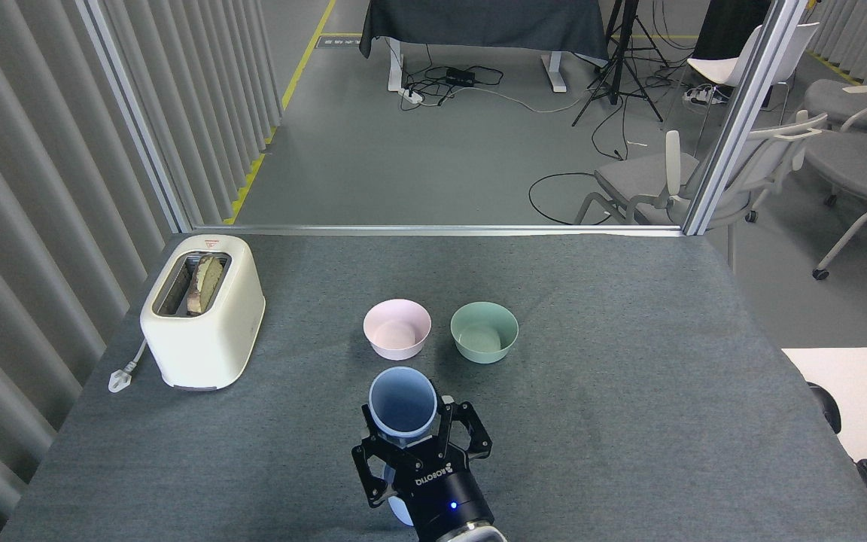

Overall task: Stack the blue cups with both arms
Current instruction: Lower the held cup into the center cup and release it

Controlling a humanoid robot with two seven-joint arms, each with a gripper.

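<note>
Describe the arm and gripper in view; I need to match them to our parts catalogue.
Only one arm shows, at the bottom edge. Its gripper is black, with two jointed, angular fingers at the end of a round black wrist. White lettering is printed on the wrist, which also has a small blue light. A pale grey segment shows below it. No cables are visible on the arm.

Even, diffuse overhead light fills the scene; the grey bench (629, 376) shows only faint, soft shadows beneath the pink bowl (396, 329) and mint-green bowl (484, 332). Focus stays sharp throughout, without glare or motion blur.
</note>
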